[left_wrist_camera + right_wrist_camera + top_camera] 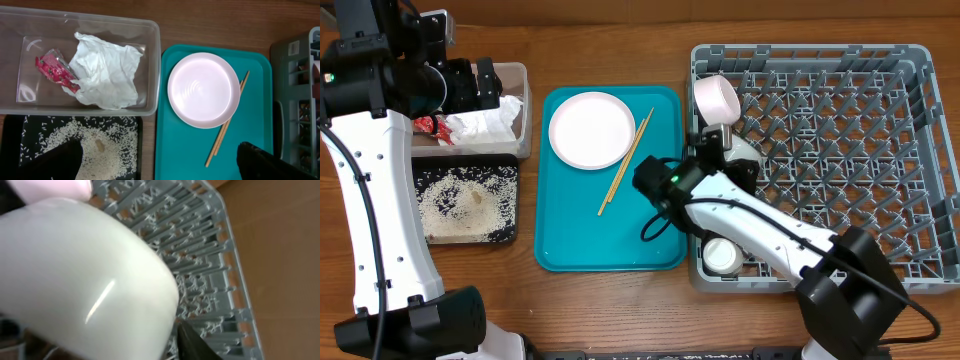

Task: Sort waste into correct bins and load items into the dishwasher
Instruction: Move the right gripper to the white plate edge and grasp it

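1. Near zone: a small white cup sits in the near-left corner of the dish rack. The black tray holds the rice.
2. Middle zone: the plate and chopsticks lie on the teal tray on the surface, not yet loaded. The right hand is at the rack's left edge against a white bowl. One finger touches the bowl and the other is hidden, so I cannot tell whether it grips.
3. Far zone: a pink bowl stands in the rack. The clear tub contains the napkin and wrapper. The left hand hovers above it, spread wide, holding nothing.
4. Status: waste sorting appears complete. Loading the plate and chopsticks is left.
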Robot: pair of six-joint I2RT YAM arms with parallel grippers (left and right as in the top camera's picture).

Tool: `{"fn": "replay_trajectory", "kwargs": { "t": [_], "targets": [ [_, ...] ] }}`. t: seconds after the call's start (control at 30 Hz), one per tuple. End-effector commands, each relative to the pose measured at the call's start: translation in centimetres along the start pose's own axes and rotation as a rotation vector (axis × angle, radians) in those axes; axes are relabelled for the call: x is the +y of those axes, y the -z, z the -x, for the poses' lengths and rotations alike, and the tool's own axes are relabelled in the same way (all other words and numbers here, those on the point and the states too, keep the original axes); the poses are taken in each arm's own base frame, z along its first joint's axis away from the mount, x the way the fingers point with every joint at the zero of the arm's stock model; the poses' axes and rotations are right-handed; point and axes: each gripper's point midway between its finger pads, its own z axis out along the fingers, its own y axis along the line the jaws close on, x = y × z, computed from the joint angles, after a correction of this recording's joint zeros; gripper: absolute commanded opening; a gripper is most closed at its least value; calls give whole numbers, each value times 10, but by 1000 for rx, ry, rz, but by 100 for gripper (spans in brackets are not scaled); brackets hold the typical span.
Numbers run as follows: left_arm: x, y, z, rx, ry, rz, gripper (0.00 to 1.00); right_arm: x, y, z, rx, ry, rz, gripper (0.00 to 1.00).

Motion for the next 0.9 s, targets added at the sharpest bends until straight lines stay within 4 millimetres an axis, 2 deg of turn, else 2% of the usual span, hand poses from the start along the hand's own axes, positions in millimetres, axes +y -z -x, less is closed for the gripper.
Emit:
{"fn": "replay_trajectory", "kwargs": {
  "t": [0.0, 0.07, 0.17, 0.27, 0.3, 0.5, 0.63, 0.8, 0.87],
  "targets": [
    [0, 0, 1, 0, 13, 2, 100, 10, 13, 5, 20, -21, 69, 43],
    [0, 0, 1, 0, 13, 2, 100, 9, 18, 10, 27, -33, 89, 54],
    [0, 0, 1, 0, 13, 2, 100, 8, 29, 21, 46, -68, 140, 62],
    [0, 0, 1, 0, 13, 2, 100, 11, 44, 39, 72, -142, 241, 92],
    [0, 0, 1, 0, 13, 2, 100, 12, 49, 44, 78, -164, 270, 99],
    [0, 0, 1, 0, 13, 2, 100, 28, 81, 79, 95, -310, 502, 100],
    [0, 0, 1, 0, 13, 2, 100, 54, 96, 101, 63, -334, 663, 99],
    [0, 0, 1, 0, 13, 2, 100, 68, 109, 140, -28, -471, 779, 87],
    [0, 0, 1, 0, 13, 2, 100, 83, 112, 155, -69, -528, 833, 79]
  ]
}}
